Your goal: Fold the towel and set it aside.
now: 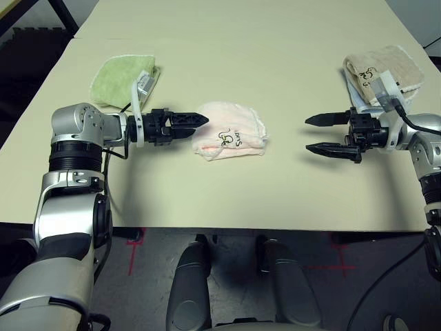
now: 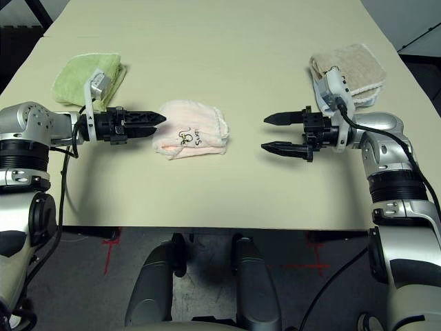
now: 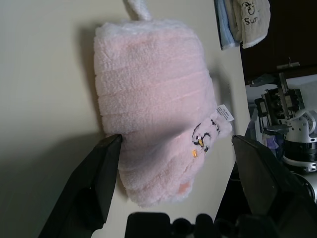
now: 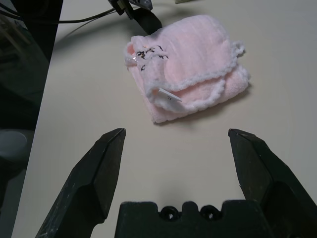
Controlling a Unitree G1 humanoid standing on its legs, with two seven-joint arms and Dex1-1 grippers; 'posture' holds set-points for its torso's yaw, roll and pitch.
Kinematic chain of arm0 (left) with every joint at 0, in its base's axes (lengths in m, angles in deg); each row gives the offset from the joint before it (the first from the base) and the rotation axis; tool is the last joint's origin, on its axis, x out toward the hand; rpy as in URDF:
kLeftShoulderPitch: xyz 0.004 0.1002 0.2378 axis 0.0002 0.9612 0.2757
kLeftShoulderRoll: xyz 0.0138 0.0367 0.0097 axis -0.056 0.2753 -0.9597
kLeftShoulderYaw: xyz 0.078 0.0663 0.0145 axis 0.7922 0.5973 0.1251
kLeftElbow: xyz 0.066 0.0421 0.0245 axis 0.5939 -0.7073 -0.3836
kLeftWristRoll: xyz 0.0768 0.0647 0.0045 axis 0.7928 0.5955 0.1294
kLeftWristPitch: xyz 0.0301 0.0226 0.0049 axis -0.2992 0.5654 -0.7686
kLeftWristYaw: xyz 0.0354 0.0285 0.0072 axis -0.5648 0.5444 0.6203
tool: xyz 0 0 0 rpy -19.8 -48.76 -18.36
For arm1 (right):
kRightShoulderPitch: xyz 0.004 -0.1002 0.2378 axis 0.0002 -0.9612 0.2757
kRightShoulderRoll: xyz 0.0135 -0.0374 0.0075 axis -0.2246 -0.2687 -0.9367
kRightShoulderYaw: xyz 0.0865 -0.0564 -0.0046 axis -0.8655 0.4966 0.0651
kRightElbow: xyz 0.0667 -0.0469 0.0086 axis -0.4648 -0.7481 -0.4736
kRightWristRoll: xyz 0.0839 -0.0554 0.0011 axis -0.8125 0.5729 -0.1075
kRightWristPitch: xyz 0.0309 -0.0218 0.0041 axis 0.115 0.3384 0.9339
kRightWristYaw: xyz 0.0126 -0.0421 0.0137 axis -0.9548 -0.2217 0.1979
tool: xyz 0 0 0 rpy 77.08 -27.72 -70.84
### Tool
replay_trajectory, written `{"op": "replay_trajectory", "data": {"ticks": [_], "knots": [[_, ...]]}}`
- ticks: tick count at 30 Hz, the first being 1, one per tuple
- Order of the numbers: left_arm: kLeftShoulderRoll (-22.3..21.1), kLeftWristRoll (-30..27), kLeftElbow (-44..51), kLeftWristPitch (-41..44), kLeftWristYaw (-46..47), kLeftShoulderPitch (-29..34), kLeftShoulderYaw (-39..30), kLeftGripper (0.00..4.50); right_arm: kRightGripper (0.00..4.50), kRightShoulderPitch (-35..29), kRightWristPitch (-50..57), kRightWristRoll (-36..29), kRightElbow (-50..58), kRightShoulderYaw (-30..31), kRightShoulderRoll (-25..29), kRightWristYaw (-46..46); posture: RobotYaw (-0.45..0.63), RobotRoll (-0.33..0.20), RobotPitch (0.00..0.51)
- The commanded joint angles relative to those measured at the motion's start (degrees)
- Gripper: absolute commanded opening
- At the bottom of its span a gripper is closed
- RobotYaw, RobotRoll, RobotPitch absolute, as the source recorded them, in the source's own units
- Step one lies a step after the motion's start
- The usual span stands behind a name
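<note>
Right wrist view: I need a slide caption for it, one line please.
Open right gripper faces the folded pink towel lying on the table.

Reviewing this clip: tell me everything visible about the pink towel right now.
The pink towel is pale pink terry with a whitish trimmed edge, dark embroidered script and a small white tag. It lies folded into a compact, thick bundle on the beige table, near its middle. The open left tool is right at the bundle's edge; contact can't be confirmed. The open right tool stands well apart, pointing towards it. Nothing lies on it.
</note>
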Motion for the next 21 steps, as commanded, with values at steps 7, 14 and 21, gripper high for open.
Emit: {"op": "replay_trajectory", "data": {"ticks": [7, 14, 21], "knots": [[-2.8, 1.2, -1.7, 0.2, -1.7, -0.7, 2.9, 4.5, 4.49, -1.2, 1.2, -1.3, 2.4, -0.3, 0.6, -0.3, -0.07, 0.0, 0.233], [1.2, 1.1, -2.2, -0.1, -0.9, -1.0, 3.1, 4.5, 4.49, -0.4, 1.0, -1.1, 1.8, 0.0, 0.6, -0.2, -0.08, 0.0, 0.229], [6.6, 2.1, -6.9, -3.3, 0.4, -4.2, 2.4, 4.5, 4.49, -1.2, 1.2, -1.2, 2.8, -0.3, 1.3, -0.4, -0.09, 0.0, 0.226]]}}
